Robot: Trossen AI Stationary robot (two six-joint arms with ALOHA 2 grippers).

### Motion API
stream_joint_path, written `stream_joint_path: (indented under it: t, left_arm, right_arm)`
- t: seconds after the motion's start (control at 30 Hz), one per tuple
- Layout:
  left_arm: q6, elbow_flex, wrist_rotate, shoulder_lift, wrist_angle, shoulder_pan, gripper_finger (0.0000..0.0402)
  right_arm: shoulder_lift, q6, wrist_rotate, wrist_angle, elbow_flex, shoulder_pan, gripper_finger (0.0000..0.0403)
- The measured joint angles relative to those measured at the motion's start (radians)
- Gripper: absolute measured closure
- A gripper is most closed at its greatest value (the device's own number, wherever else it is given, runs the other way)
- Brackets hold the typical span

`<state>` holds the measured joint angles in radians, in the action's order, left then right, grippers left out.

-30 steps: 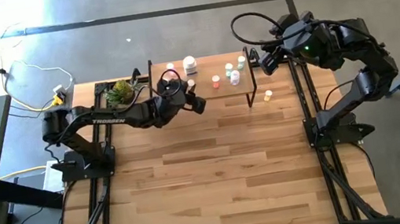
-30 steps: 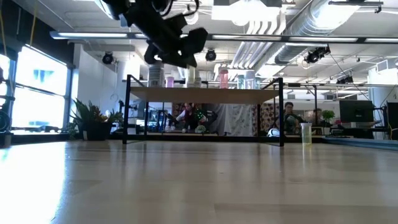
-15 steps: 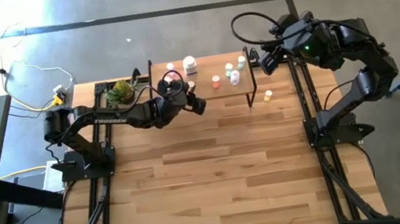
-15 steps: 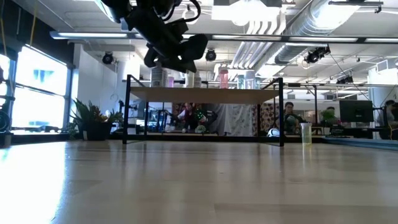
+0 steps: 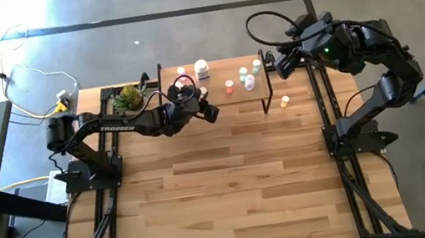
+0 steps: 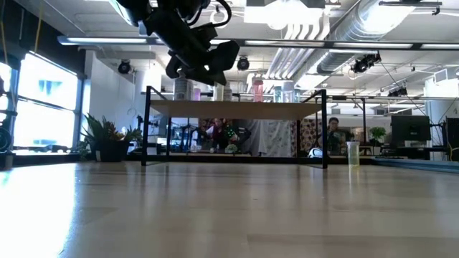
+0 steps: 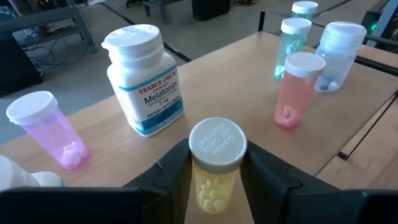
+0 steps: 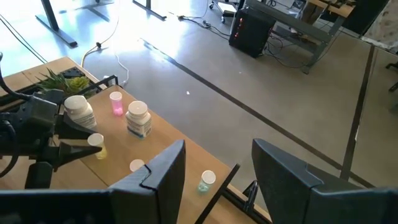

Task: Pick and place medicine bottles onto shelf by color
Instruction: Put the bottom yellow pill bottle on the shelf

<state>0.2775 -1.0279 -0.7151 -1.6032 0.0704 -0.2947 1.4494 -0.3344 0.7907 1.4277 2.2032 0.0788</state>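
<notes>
Medicine bottles stand on the shelf (image 5: 217,93): a large white melatonin bottle (image 7: 144,79), a pink bottle (image 7: 48,129), an orange-pink bottle (image 7: 295,89), a teal bottle (image 7: 291,45) and a clear bottle (image 7: 337,55), while another small bottle (image 5: 284,102) sits on the table (image 5: 239,182) just off the shelf's right end. My left gripper (image 7: 214,177) hangs over the shelf's left part, its fingers (image 7: 273,177) clamped on a yellow bottle (image 7: 216,163) with a white cap, held upright near the melatonin bottle. My right gripper (image 8: 217,165) waits raised beyond the shelf's right end with its fingers set apart and nothing between them.
</notes>
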Motion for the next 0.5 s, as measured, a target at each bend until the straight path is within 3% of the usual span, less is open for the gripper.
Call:
stream_joint_path:
  t: [0.5]
  left_arm:
    - [0.000,0.000,-0.002,0.000,0.002,0.000,0.0226]
  right_arm:
    - [0.000,0.001,-0.021,0.000,0.000,0.000,0.0226]
